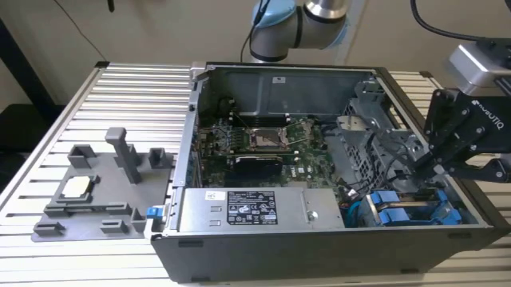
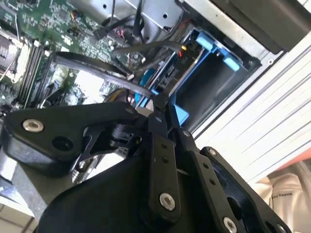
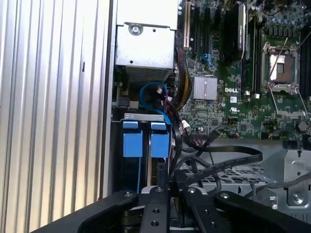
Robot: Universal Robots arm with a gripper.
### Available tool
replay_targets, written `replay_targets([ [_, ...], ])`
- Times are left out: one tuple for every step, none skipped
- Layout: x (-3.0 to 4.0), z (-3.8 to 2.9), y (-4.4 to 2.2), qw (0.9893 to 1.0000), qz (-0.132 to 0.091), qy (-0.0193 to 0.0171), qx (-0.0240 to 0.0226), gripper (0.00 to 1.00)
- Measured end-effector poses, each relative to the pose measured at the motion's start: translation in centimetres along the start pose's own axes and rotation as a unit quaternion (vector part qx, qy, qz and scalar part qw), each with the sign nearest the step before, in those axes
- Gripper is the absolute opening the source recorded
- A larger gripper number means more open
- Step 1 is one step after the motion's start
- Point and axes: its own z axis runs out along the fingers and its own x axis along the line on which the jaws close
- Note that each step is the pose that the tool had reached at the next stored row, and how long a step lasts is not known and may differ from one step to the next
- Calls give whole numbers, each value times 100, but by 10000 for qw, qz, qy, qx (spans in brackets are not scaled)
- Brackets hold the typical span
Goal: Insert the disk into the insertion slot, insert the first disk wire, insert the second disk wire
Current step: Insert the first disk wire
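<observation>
Disk (image 3: 159,145) body hidden inside drive cage (image 3: 141,118); blue end alone visible. Gripper (image 3: 172,175) base cut off by picture edge.

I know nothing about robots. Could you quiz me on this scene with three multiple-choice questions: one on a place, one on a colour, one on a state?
1. Where is the gripper?
A. Over the grey fixture tray
B. Inside the computer case, by the drive carrier tabs
C. Above the processor socket

2. What colour are the drive carrier tabs?
A. Red
B. Blue
C. Yellow

3. How is the computer case?
A. Closed
B. Open
C. Standing upright

Answers: 1 B, the gripper reaches in at the exterior view's right; 2 B, the drive carrier tabs are bright blue; 3 B, the computer case shows its motherboard.
</observation>
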Motion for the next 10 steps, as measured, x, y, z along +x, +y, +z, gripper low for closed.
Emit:
replay_targets([
  [3,19,-2,10000,0,-7,0,16],
  [5,37,-4,10000,0,-12,1,16],
  [7,55,-6,10000,-1,-17,1,16],
  [10,73,-8,10000,-1,-21,2,16],
  [12,91,-10,10000,-2,-23,5,16],
  [15,107,-12,10000,-4,-23,10,16],
  [16,116,-13,10000,-4,-23,14,16],
  [16,116,-13,10000,-4,-23,14,16],
  [16,116,-13,10000,-4,-23,15,16],
  [16,116,-12,10000,-3,-22,15,16],
])
